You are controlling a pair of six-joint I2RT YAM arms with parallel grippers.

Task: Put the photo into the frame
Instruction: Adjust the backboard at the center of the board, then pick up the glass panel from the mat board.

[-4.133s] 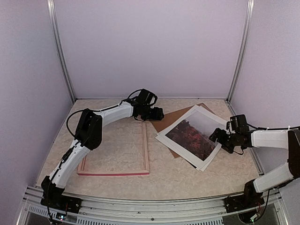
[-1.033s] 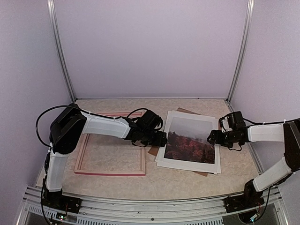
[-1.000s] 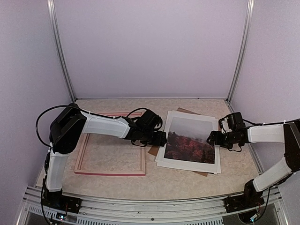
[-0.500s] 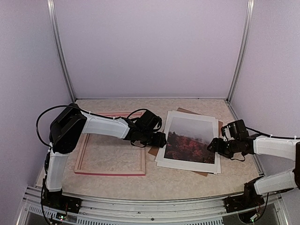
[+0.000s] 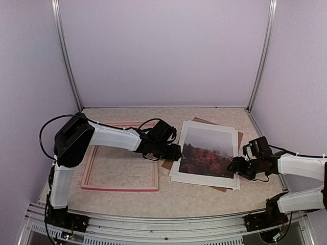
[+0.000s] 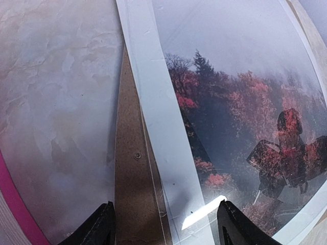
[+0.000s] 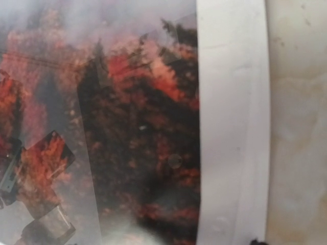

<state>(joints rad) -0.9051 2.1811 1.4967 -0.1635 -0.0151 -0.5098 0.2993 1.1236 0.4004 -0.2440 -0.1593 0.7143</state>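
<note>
The photo (image 5: pixel 207 152), dark red trees under grey mist with a white border, lies face up right of centre on a brown backing board (image 5: pixel 166 164). The frame (image 5: pixel 120 187), pink with pale wood, lies flat to its left. My left gripper (image 5: pixel 176 152) hovers at the photo's left edge. In the left wrist view its gripper (image 6: pixel 168 230) is open, straddling the white border (image 6: pixel 161 127) and the board (image 6: pixel 127 168). My right gripper (image 5: pixel 236 166) sits over the photo's near right corner. Close up, the print (image 7: pixel 138 132) fills the left part of the right wrist view, and no fingers meet over it.
A pink sliver of the frame's rail (image 6: pixel 15 204) shows at the left wrist view's corner. The left arm (image 5: pixel 110 137) stretches across the frame's far part. Lilac walls and metal posts (image 5: pixel 259 56) enclose the marbled table (image 5: pixel 194 196).
My right gripper has slid toward the near edge along the photo's right side, to its near right corner. The left arm, photo and frame have stayed put over the last second.
</note>
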